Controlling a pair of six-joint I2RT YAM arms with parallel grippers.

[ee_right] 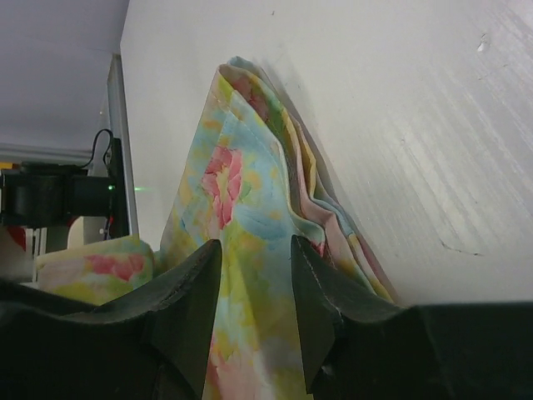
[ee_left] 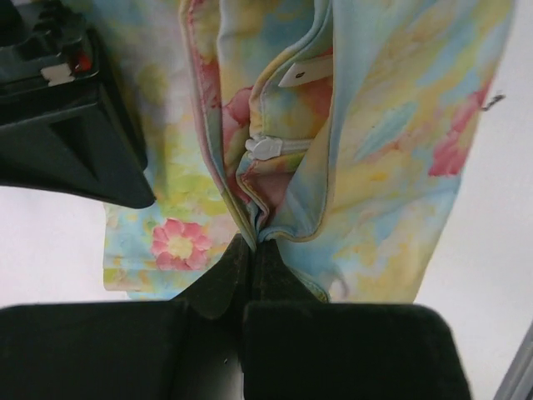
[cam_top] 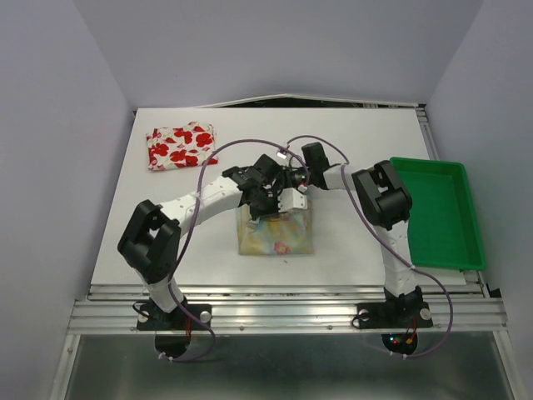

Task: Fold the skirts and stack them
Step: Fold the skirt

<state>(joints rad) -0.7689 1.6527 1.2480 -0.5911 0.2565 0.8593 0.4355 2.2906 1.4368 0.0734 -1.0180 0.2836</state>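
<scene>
The pale yellow pastel floral skirt [cam_top: 276, 236] lies in the middle of the table, its far edge lifted. My left gripper [ee_left: 252, 243] is shut on a bunched fold of that edge, next to the white zipper pull [ee_left: 265, 148]; in the top view the left gripper [cam_top: 263, 205] sits over the skirt's far edge. My right gripper [ee_right: 252, 250] is open, and the skirt's cloth [ee_right: 250, 200] runs between its spread fingers; in the top view the right gripper [cam_top: 293, 198] is close beside the left one. The white skirt with red flowers [cam_top: 181, 146] lies folded at the far left.
A green plastic tray [cam_top: 466, 242] stands at the right edge of the white table [cam_top: 350, 142]. The two wrists crowd together above the skirt. The right gripper's black body [ee_left: 62, 117] shows in the left wrist view. Purple cables loop over both arms.
</scene>
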